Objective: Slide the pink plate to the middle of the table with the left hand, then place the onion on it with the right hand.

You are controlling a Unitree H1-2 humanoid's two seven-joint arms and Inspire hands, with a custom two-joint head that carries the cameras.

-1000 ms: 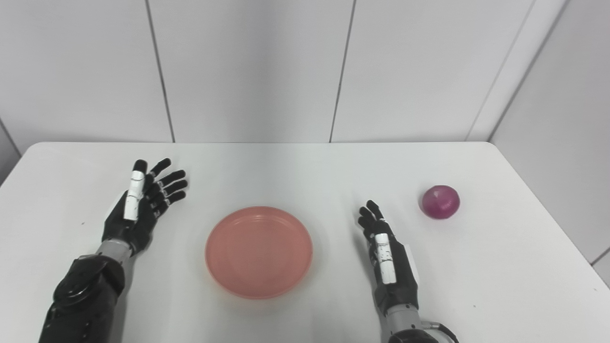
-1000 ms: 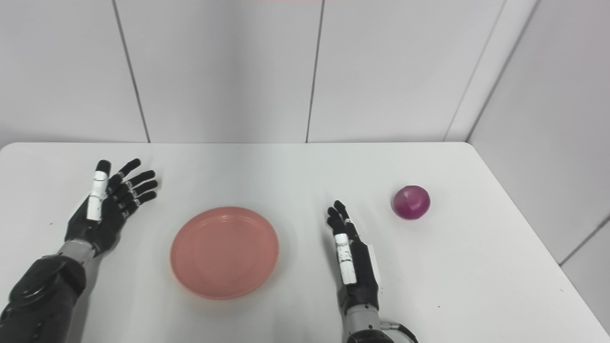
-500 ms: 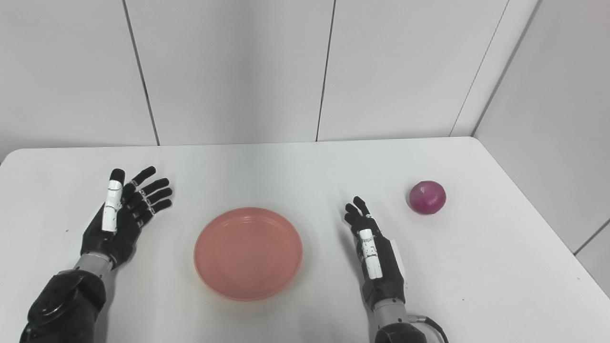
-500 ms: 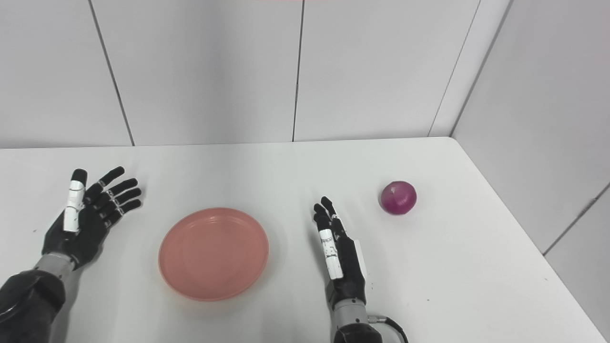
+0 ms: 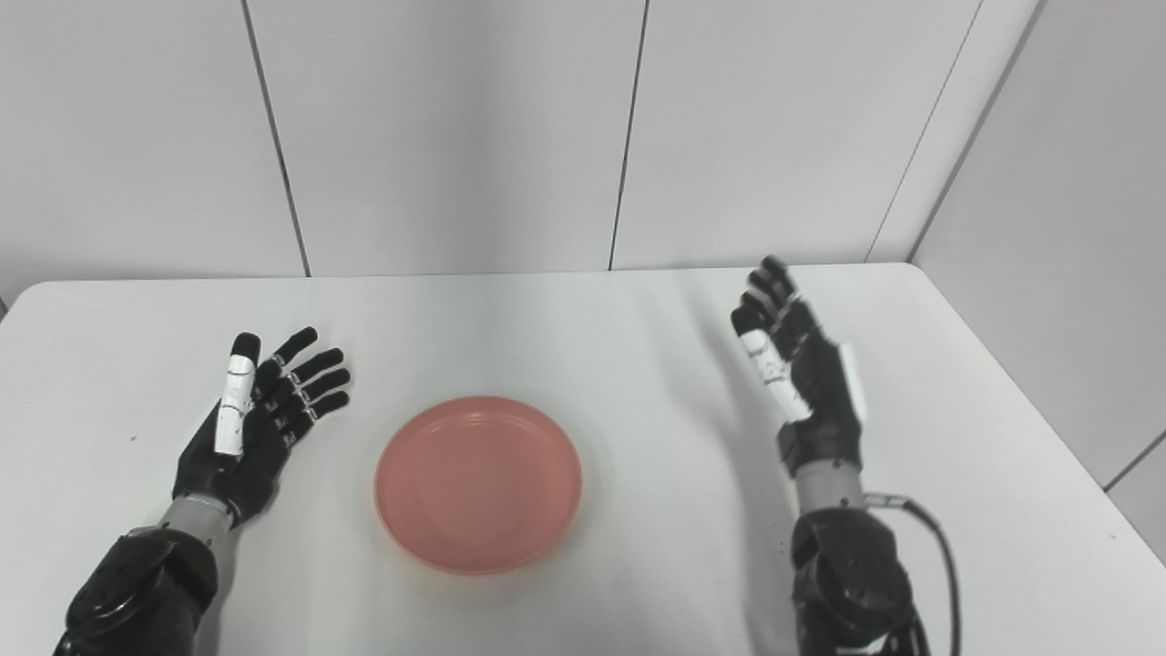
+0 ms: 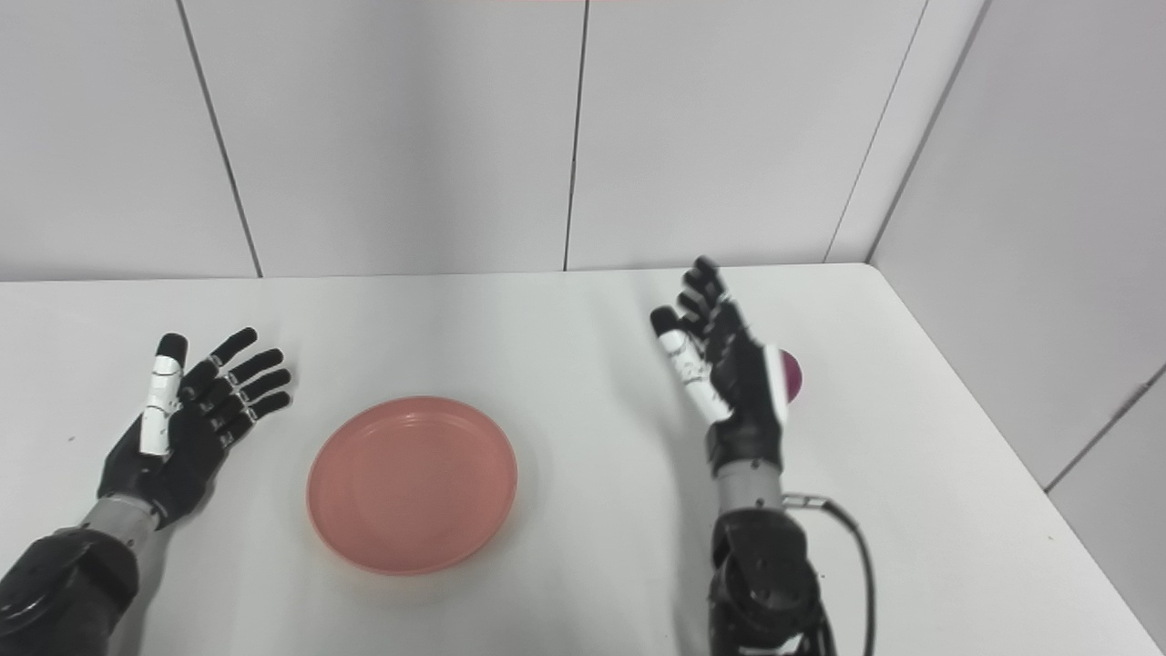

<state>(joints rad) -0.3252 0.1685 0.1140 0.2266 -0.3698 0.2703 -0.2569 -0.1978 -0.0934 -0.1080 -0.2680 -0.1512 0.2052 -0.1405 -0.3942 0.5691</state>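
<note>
The onion (image 6: 792,374) shows only as a purple sliver behind the right hand (image 6: 729,374), which is raised with fingers spread, holding nothing. The pink plate (image 5: 478,483) lies mid-table (image 5: 583,310). The left hand (image 5: 260,424) rests open beside it, apart.

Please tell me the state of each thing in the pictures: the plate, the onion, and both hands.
pink plate: flat on the table, empty, no hand touching it.
onion: on the table, mostly hidden behind the right hand; contact cannot be told.
left hand: open, fingers spread, left of the plate, holding nothing.
right hand: open, raised, fingers pointing up.
table: white, bearing the plate and onion.
</note>
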